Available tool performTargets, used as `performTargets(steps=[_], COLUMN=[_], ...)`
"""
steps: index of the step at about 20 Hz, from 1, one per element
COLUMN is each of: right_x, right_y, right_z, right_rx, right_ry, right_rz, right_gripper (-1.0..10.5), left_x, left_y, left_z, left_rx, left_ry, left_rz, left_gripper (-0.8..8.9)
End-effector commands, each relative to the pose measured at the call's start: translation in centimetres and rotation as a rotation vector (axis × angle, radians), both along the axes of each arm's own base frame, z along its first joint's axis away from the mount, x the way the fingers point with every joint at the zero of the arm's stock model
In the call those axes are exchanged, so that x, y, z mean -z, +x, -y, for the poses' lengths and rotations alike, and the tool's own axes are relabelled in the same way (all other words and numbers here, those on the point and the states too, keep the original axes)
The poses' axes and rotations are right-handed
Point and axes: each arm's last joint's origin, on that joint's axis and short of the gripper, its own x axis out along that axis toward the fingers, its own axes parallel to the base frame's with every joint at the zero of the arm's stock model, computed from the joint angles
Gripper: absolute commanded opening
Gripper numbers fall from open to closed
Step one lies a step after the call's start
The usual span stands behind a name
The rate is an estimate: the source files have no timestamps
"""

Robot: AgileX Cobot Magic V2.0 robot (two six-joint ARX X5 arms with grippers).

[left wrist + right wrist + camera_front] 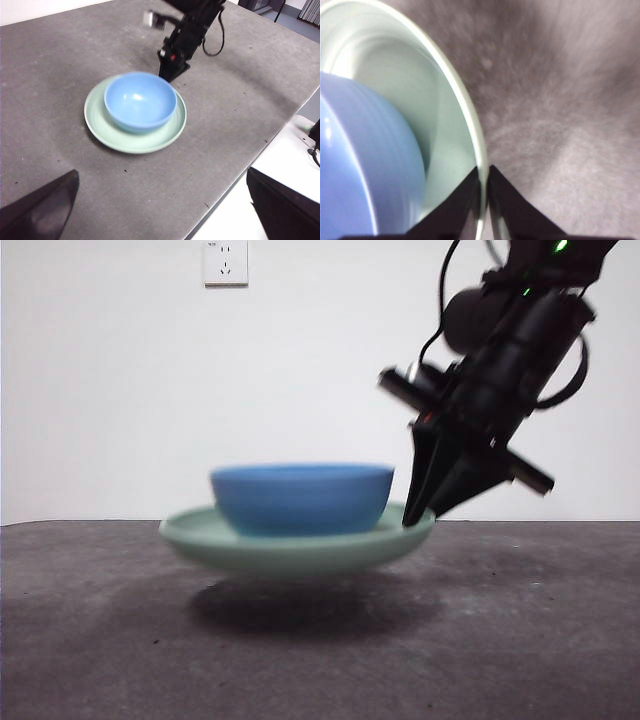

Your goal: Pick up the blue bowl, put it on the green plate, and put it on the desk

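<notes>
Black arm [510,360], looped cables, green indicator lights.

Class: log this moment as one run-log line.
right tool: shut on green plate rim | plate: airborne | blue bowl: on plate | left tool: open, away

The blue bowl [302,498] sits upright inside the green plate [296,546], roughly centred, its ridged outer wall rising well above the plate's rim (its inside is empty). The plate, wide, shallow and pale mint, hangs level above the dark speckled counter [100,640] with its shadow beneath, its rim pinched between the right gripper's [484,192] jaws.
</notes>
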Motion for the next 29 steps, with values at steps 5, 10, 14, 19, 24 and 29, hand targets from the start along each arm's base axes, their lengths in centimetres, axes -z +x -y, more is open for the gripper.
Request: performTargets(steps=[5, 10, 14, 19, 24, 29], right_x=[2.7, 2.6, 2.2, -1.5, -7.9, -14.5], right_y=[0.9, 1.1, 1.1, 0.5, -3.1, -10.1], right_z=[-1.1, -1.2, -1.2, -0.6, 1.3, 3.7], right_rx=[0.01, 0.011, 0.014, 0.037, 0.063, 0.053], right_ry=[-0.099, -0.097, -0.098, -0.105, -0.157, -0.141], right_rz=[-0.02, 0.001, 0.015, 0.132, 0.269, 0.394], right_gripper=[0.1, 1.1, 3.4, 4.2, 5.2, 5.9], left_x=[-0.1, -0.1, -0.1, 0.0, 0.0, 0.0], left_y=[-0.1, -0.1, -0.1, -0.1, -0.1, -0.1], left_z=[-0.1, -0.1, -0.1, -0.1, -0.1, -0.1], left_rx=[0.004, 0.004, 0.004, 0.004, 0.004, 0.004], left_ry=[0.004, 0.011, 0.012, 0.012, 0.012, 0.012], left_rz=[0.009, 0.001, 0.001, 0.0, -0.001, 0.0], left_gripper=[5.63, 5.63, 5.63, 5.63, 5.63, 5.63])
